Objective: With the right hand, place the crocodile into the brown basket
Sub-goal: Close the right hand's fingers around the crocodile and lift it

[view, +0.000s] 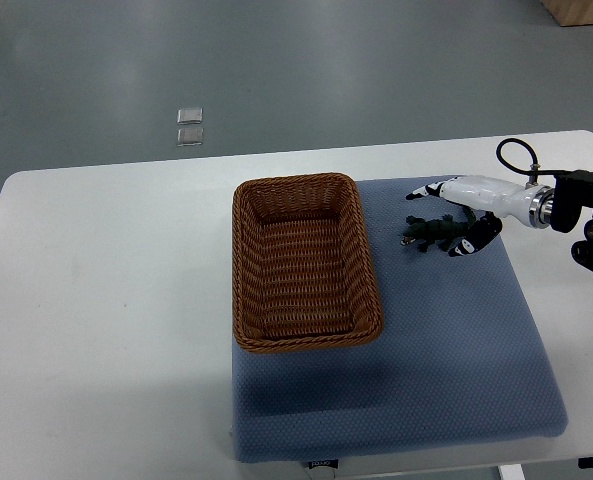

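One right hand [462,208] hangs open over a toy crocodile [428,231] beside a brown basket [243,270].

The arm comes in from the right edge, and the white hand has its black-tipped fingers [468,247] apart: one digit points left, past the far side of the crocodile, while the others bend down at its tail end. Whether they touch the tail cannot be told, and nothing is clamped. The dark green crocodile lies flat on the blue mat [446,350], just right of the basket and outside it, its head toward the basket. The mat and basket sit on a white table [106,300].
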Robot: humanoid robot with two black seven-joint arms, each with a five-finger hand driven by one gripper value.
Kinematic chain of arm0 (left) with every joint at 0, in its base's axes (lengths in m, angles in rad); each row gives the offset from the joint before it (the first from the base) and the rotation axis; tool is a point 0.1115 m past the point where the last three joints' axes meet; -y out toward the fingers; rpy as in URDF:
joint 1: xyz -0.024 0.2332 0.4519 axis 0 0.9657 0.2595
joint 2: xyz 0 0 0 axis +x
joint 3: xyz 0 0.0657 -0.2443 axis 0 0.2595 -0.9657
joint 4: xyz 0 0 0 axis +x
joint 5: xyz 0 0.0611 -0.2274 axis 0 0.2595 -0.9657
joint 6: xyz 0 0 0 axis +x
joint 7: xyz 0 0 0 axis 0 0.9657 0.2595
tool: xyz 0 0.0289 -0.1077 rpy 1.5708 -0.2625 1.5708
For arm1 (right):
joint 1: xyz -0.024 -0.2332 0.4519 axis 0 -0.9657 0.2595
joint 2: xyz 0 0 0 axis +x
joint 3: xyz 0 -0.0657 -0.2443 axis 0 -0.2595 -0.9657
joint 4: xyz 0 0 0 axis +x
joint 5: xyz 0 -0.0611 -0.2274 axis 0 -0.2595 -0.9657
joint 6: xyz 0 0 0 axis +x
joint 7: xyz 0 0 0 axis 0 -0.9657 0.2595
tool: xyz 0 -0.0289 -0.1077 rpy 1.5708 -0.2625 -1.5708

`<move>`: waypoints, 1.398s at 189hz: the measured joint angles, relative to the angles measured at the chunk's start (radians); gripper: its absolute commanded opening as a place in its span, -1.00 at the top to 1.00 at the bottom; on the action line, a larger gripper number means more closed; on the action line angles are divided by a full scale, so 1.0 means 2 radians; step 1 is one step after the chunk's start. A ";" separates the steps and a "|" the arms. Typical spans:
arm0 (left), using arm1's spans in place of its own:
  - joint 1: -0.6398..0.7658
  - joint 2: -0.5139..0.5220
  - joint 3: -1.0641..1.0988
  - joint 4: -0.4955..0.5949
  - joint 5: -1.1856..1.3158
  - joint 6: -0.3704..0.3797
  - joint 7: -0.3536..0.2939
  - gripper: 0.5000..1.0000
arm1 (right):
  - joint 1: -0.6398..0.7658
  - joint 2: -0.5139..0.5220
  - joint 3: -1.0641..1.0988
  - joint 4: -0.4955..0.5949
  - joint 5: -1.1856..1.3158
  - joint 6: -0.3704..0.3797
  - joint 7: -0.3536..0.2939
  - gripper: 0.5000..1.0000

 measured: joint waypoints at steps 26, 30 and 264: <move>0.000 0.000 0.000 0.000 0.000 0.000 0.000 -1.00 | 0.002 0.003 -0.014 -0.005 -0.002 -0.025 -0.007 -0.70; 0.000 0.000 0.000 0.000 0.000 0.000 0.000 -1.00 | 0.003 0.003 -0.015 -0.006 -0.002 -0.028 -0.009 -0.70; 0.000 0.000 0.000 0.000 0.000 0.000 0.000 -1.00 | 0.010 0.042 -0.064 -0.055 -0.013 -0.064 -0.023 -0.27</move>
